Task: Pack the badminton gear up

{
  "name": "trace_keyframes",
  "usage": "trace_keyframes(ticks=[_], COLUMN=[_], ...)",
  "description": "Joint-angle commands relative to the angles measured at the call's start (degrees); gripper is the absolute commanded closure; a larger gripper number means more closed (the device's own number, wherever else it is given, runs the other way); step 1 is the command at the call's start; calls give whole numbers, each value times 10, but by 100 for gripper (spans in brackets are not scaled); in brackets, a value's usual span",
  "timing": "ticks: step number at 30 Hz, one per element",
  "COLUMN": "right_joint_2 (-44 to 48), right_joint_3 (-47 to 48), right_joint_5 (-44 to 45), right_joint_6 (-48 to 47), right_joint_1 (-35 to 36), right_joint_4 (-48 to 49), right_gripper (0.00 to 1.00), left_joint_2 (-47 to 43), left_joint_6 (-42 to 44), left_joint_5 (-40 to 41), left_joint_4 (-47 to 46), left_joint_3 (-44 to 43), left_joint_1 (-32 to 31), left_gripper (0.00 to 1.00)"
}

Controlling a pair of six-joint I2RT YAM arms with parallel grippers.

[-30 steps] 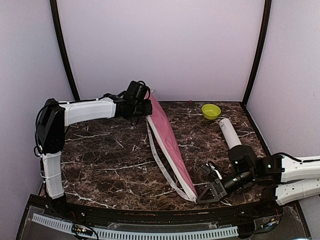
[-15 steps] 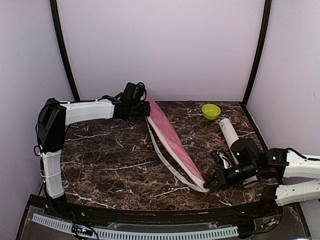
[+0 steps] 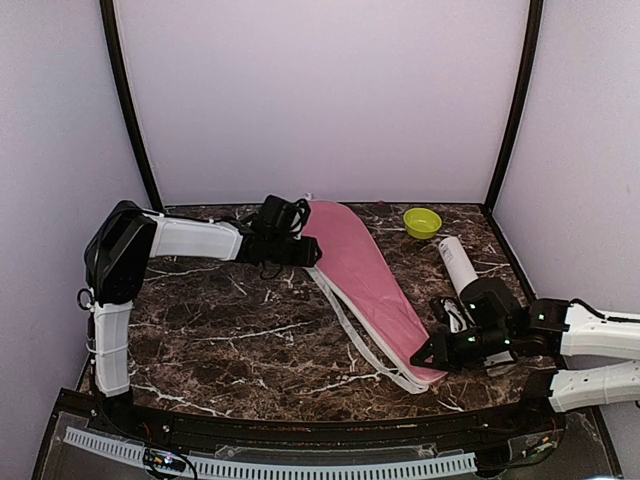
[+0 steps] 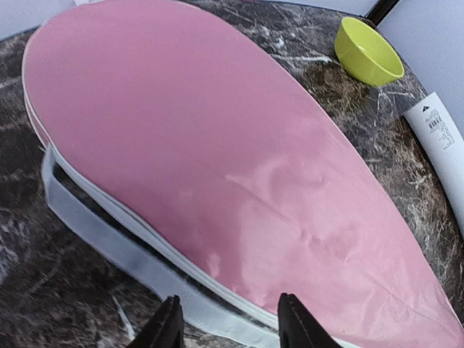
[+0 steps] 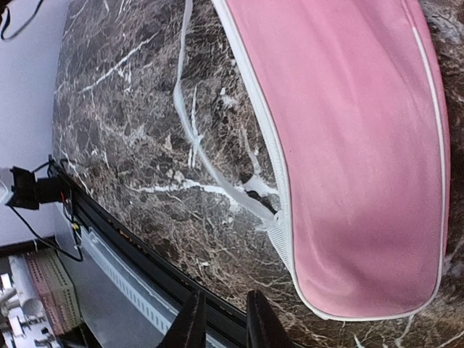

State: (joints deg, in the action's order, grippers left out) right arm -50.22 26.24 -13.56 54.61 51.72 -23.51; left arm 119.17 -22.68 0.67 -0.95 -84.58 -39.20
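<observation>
The long pink racket cover [image 3: 365,275] lies flat on the marble table, running from the back centre to the front right. Its white strap [image 3: 345,335] trails along its left side. In the left wrist view the cover [image 4: 217,145] fills the frame, with the strap [image 4: 94,225] below it. My left gripper [image 3: 306,250] [image 4: 228,322] stands open at the cover's wide back end, holding nothing. My right gripper [image 3: 425,352] [image 5: 223,315] hovers slightly open just off the narrow front end of the cover [image 5: 348,145], with nothing between its fingers. The white tube [image 3: 458,262] lies to the right.
A lime-green bowl [image 3: 422,222] [image 4: 366,51] sits at the back right, just behind the tube [image 4: 446,138]. The table's front edge [image 5: 145,254] runs close under my right gripper. Walls close in the back and both sides.
Both grippers have let go of the cover. It stood on edge between them and now lies flat. My left gripper has dropped lower and to the right.
</observation>
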Motion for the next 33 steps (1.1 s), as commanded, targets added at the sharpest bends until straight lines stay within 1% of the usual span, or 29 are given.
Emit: trace_keyframes(ticks=[1, 4, 5, 9, 13, 16, 18, 21, 25, 29, 33], right_joint_2=[27, 39, 40, 27, -4, -42, -72, -120, -175, -220, -229], right_joint_3=[10, 18, 21, 33, 62, 93, 113, 130, 148, 160, 162], right_joint_5=[12, 17, 19, 44, 79, 103, 103, 98, 66, 34, 11], right_joint_6=[-32, -42, -45, -52, -82, -119, -148, -186, -222, -252, -284], right_joint_1=[-4, -5, -5, -5, -10, -31, -58, -112, -210, -344, -467], right_joint_4=[9, -15, -19, -13, 13, 34, 59, 98, 162, 209, 236], right_gripper=[73, 56, 51, 36, 23, 11, 7, 5, 4, 4, 4], left_joint_2=[-45, -68, -77, -119, -158, -183, -197, -220, -250, -298, -372], left_joint_6=[2, 6, 5, -10, -13, -12, -12, -11, -6, 3, 8], left_joint_5=[-28, -18, -13, -8, -7, -5, -14, -26, -34, -58, -61], left_joint_4=[-30, -23, -21, -46, -49, -40, -43, -46, -47, -67, -94], left_joint_3=[47, 65, 72, 126, 165, 186, 202, 233, 278, 341, 407], left_joint_1=[-6, -7, -7, -7, -6, 0, 10, 35, 98, 190, 297], left_gripper=[52, 48, 45, 35, 30, 27, 26, 25, 25, 25, 23])
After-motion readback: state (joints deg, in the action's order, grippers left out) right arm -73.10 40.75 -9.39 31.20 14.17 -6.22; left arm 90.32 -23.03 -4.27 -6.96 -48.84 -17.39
